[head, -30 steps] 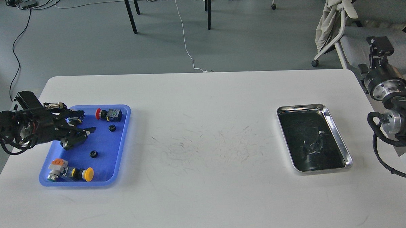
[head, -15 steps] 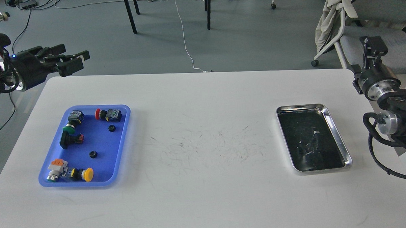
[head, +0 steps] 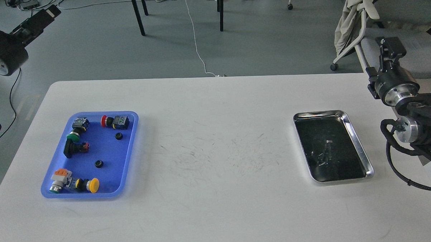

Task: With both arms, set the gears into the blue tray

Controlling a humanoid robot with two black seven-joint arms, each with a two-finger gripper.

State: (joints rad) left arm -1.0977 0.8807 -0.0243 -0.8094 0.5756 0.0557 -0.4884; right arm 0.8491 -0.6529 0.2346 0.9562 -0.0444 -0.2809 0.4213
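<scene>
Blue tray (head: 128, 145) at nine o'clock on the white table (head: 218, 207), holding two black gears: one (head: 119, 136) toward the tray's two o'clock, just below the red-capped push-button (head: 114, 121); the other (head: 99, 163) near the tray's centre, a little toward five o'clock. Also inside: a green-capped push-button (head: 73, 136) at the tray's eleven o'clock side with a dark switch body (head: 80, 123) above it, a yellow-capped push-button (head: 89, 185) at six o'clock, and a grey switch with an orange top (head: 59, 177) at seven o'clock. Steel tray (head: 360, 148) with a dark inside at three o'clock, well apart from the blue one. Left gripper (head: 48, 13) up at eleven o'clock, off the table over the floor, seen small and dark; jaw spread impossible to judge. Right gripper (head: 390, 45) at two o'clock beyond the table's edge, pointing up beside a chair (head: 394, 7), nothing visibly held; fingers seen end-on, gap likewise impossible to judge.
</scene>
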